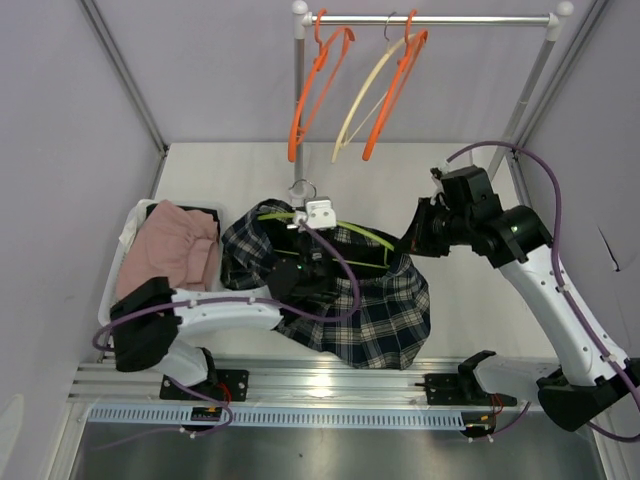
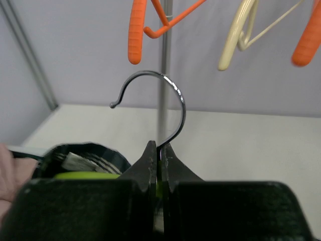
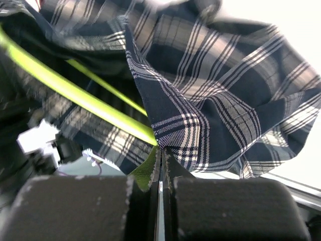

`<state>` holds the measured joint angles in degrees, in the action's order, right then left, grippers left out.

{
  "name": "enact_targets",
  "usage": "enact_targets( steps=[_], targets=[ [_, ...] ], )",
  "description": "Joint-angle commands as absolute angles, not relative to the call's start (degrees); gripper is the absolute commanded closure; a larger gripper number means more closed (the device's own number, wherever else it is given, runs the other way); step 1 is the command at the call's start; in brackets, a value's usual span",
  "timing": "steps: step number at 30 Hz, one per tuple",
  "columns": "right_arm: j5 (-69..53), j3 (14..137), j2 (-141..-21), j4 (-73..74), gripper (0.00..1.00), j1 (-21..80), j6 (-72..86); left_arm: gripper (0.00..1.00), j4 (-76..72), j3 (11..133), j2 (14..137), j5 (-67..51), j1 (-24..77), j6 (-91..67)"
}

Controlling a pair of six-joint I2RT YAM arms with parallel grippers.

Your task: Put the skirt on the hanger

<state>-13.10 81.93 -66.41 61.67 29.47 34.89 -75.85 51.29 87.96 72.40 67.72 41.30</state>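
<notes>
**Figure. Fitting the skirt to the hanger, 3 views.**

Overhead view: the plaid skirt (image 1: pixel 375 300) hangs from the held hanger, above the table. Most of its cloth spreads toward 5 o'clock from the left gripper (image 2: pixel 159 155). The lime-green hanger (image 3: pixel 75 89) runs through the upper folds from 9 to 3 o'clock, and its chrome hook (image 2: pixel 181 100) points to 12 o'clock.

The left gripper's jaws are pressed together on the hook's stem, just below the curve, and hold the hook upright. The right gripper (image 3: pixel 160 156) sits at 3 o'clock of the left one. Its jaws are closed on a fold of plaid at the point where the green arm ends. It cannot be told whether the arm's tip is also caught in that pinch.

Surroundings: the rail (image 1: pixel 430 19) crosses at 12 o'clock and carries 2 orange hangers (image 1: pixel 310 90) and 1 cream hanger (image 1: pixel 365 100). A bin (image 1: pixel 128 225) at 9 o'clock holds a pink garment (image 1: pixel 175 245).

Step in hand, as judged: the waistband is being seated on the hanger. 1 arm steadies the hanger while the other works cloth over the 3 o'clock end. The task looks well advanced but unfinished, since the cloth is bunched and does not hang evenly.

Next move, as judged: the right gripper should draw its fold outward past the arm tip and settle it there before letting go. The left grip must stay firm so the stem does not twist.
</notes>
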Motion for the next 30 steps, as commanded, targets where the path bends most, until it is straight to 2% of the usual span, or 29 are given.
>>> enact_targets(
  steps=[1,3,4,9,14,20,30],
  targets=[
    [-11.08,90.51,-68.37,56.24,1.00,29.88,34.72,1.00,-64.93,51.16,79.30,65.06,70.14,17.70],
    [-10.20,95.26,-70.74,57.73,1.00,29.97,33.75,1.00,-47.74,51.33,73.49,58.84,68.92,7.96],
    [-9.93,96.75,-71.53,58.44,1.00,29.88,33.14,1.00,-44.16,52.72,71.82,57.49,68.73,3.04],
    [-9.84,103.26,-75.31,59.50,1.00,30.41,32.87,1.00,-31.33,55.27,69.18,48.80,68.29,-1.47],
    [-6.51,106.69,-77.25,60.29,1.00,33.31,32.96,1.00,-20.60,58.61,67.50,33.51,66.80,-6.76],
    [-1.59,111.44,-79.10,61.60,1.00,38.23,33.66,1.00,-12.40,64.60,69.87,21.28,65.92,-9.23],
    [3.34,127.96,-83.84,69.25,1.00,39.37,32.52,1.00,-7.91,71.80,75.41,13.54,63.28,-13.53]
  ],
)
